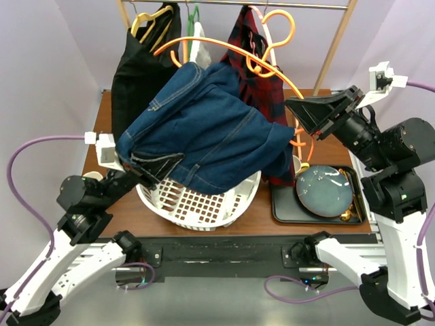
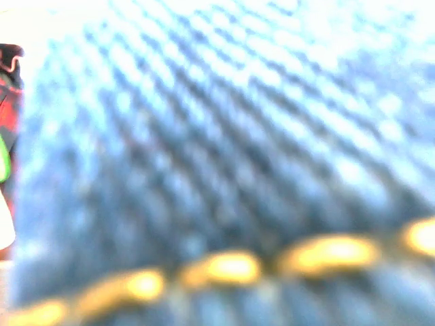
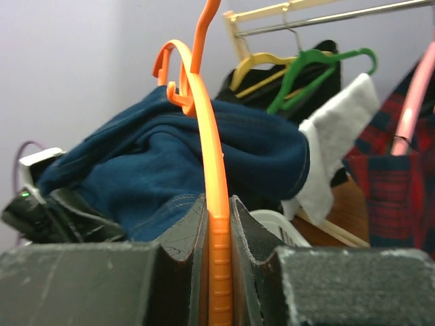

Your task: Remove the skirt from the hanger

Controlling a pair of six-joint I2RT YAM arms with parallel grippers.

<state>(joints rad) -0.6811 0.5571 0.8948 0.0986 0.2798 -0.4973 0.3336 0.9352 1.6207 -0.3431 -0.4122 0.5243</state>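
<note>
Right wrist view is showing the right gripper (image 3: 217, 204) clamping the orange hanger (image 3: 212, 149). Overhead, mid-frame, the denim skirt (image 1: 204, 129) is draping over it above the white laundry basket (image 1: 197, 207). The left gripper (image 1: 158, 166) is sitting at its lower-left hem, and it is gripping the fabric.

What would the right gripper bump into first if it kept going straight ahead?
Probably the blue denim skirt, bunched on the orange hanger that the right gripper clamps in its jaws; depth is unclear.

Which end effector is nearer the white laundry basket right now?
Left. The left end effector sits at the denim skirt edge, just above the basket at its left rim; the right end effector is up off to the basket's right, shut on the orange hanger.
</note>
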